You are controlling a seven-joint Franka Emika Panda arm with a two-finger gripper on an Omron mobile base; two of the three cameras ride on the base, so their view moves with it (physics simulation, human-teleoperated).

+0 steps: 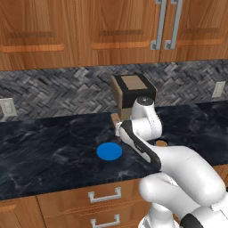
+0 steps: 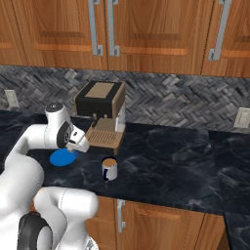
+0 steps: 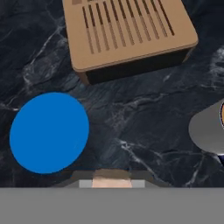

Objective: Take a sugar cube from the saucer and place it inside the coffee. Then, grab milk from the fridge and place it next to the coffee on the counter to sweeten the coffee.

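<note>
The bright blue saucer point(image 1: 109, 151) point(image 2: 62, 157) point(image 3: 49, 132) lies bare on the black counter point(image 2: 171, 156). My gripper point(image 3: 111, 182) point(image 2: 82, 145) hovers just above the counter between the saucer and the coffee point(image 2: 109, 168) point(image 3: 208, 130). It is shut on the sugar cube point(image 3: 111, 178), a small beige block pinched between the fingertips at the bottom of the hand view. The coffee, a white mug with brown liquid, stands to the saucer's right. In the left base view my arm hides most of the coffee point(image 1: 161, 143). The milk and the fridge are out of view.
A brown-and-black coffee machine point(image 1: 132, 94) point(image 2: 100, 113) stands against the backsplash, and its slotted drip tray point(image 3: 127, 33) juts out just behind the saucer and mug. Wooden cabinets hang above. Drawers with silver handles point(image 1: 104, 195) run below the counter's front edge.
</note>
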